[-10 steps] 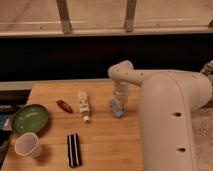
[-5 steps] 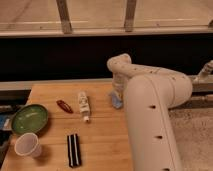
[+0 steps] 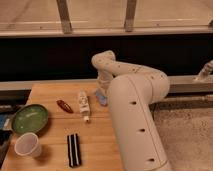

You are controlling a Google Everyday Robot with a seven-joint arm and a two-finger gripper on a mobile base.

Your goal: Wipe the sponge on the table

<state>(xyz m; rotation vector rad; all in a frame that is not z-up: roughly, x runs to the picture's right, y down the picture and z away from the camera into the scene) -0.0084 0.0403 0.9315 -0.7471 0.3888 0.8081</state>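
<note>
The light-blue sponge point(image 3: 101, 97) rests on the far right part of the light-brown wooden table point(image 3: 50, 94). My gripper point(image 3: 103, 90) comes down onto it from above and is shut on the sponge, pressing it to the wood. The large white arm fills the right foreground and hides the table's right edge. Most of the sponge shows below the gripper.
A white capped tube point(image 3: 83, 105) lies just left of the sponge, and a small red object point(image 3: 64, 106) lies beyond it. A green bowl point(image 3: 30, 118) and a white cup point(image 3: 27, 146) sit at the left edge. A black white-striped bar point(image 3: 74, 149) lies near the front.
The gripper has slid the sponge left and toward the table's far edge, closer to the white tube. The arm's elbow has swung across the right foreground.
</note>
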